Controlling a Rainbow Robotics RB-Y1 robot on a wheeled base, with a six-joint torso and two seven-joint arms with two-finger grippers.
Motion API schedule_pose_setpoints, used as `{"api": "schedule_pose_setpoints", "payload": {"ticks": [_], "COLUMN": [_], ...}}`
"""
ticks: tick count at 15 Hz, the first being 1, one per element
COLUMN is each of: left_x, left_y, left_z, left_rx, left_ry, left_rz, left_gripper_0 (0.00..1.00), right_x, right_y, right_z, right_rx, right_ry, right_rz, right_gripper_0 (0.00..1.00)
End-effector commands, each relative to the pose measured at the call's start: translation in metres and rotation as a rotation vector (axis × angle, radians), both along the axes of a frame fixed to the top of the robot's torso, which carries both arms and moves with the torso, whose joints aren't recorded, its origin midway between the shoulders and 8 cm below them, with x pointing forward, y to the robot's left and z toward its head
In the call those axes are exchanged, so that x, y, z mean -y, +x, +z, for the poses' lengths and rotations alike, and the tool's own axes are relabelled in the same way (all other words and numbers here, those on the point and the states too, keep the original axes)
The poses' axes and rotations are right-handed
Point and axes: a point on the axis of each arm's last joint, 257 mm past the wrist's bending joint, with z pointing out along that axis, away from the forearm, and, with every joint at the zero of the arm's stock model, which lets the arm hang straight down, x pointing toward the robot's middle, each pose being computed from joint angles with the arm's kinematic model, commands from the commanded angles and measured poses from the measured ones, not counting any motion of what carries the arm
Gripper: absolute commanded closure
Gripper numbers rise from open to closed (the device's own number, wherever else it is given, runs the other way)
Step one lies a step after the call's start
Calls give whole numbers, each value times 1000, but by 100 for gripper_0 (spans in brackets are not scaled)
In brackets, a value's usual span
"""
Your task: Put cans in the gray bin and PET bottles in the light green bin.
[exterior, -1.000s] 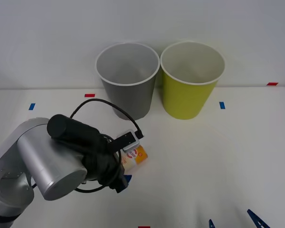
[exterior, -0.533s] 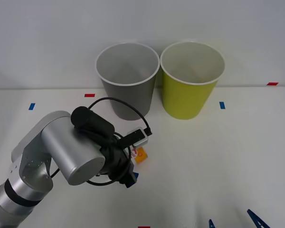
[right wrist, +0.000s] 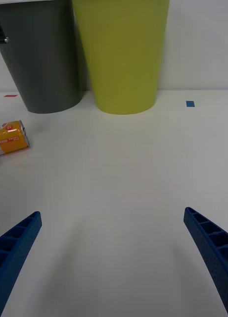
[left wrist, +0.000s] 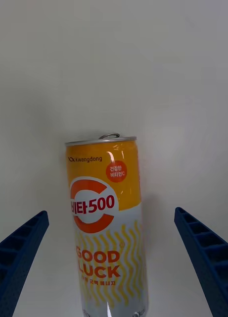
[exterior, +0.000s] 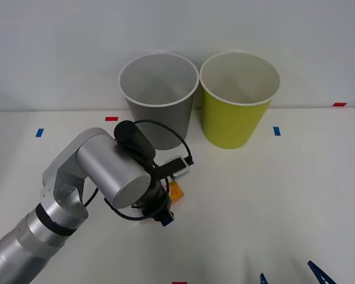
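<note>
Front view: one left claw reaches down over one slim can lying on the smooth white counter; two round tapered bins, gray bin and light green bin, stand beyond it.
Right wrist view: right claw, ribbed blue fingers spread wide, holds nothing.
Left wrist view: left claw's fingers are wide apart, the glossy can between them, untouched
</note>
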Motion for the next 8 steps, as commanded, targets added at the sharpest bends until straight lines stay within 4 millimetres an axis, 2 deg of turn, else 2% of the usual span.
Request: {"api": "schedule_pose_setpoints", "payload": {"ticks": [1, 4, 8], "left_x": [6, 1, 2], "left_y": [3, -2, 8], "left_z": [-6, -7, -11], "left_rx": [-28, -55, -59], "left_ry": [7, 61, 82], "left_rz": [7, 15, 45], "left_gripper_0": [13, 13, 13], "right_x": [0, 0, 0], "right_y": [0, 0, 0], "right_z": [0, 0, 0], "right_rx": [0, 0, 0], "right_ry": [0, 0, 0], "right_rz": [0, 0, 0], "right_gripper_0": [0, 0, 0]}}
